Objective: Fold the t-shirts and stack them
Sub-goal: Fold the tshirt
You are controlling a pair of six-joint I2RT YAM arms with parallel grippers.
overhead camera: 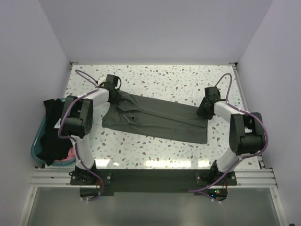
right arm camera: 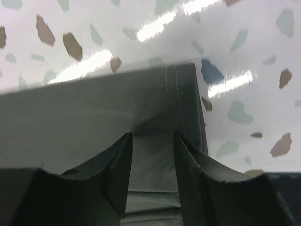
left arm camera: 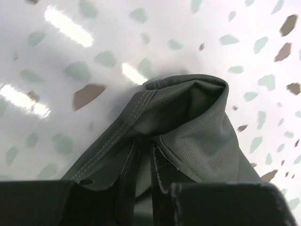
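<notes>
Dark olive-green t-shirt (overhead camera: 155, 117) lies spread across the middle of the speckled desk (overhead camera: 178, 77), running from upper left to lower right in the top view.

Left claw (left arm camera: 143, 155) sits at the shirt's upper-left corner. Its jaws are drawn nearly together, pinching a bunched fold with a stitched hem.

Right claw (right arm camera: 153, 141) sits at the shirt's right end. Its jaws are partly apart, straddling the hemmed edge with cloth filling the gap; whether the cloth is actually gripped cannot be determined.

At the left edge of the frame, the black t-shirt (overhead camera: 51, 127) drapes over the teal tub (overhead camera: 35, 148), with the pink t-shirt (overhead camera: 70, 154) showing at its lower rim.
</notes>
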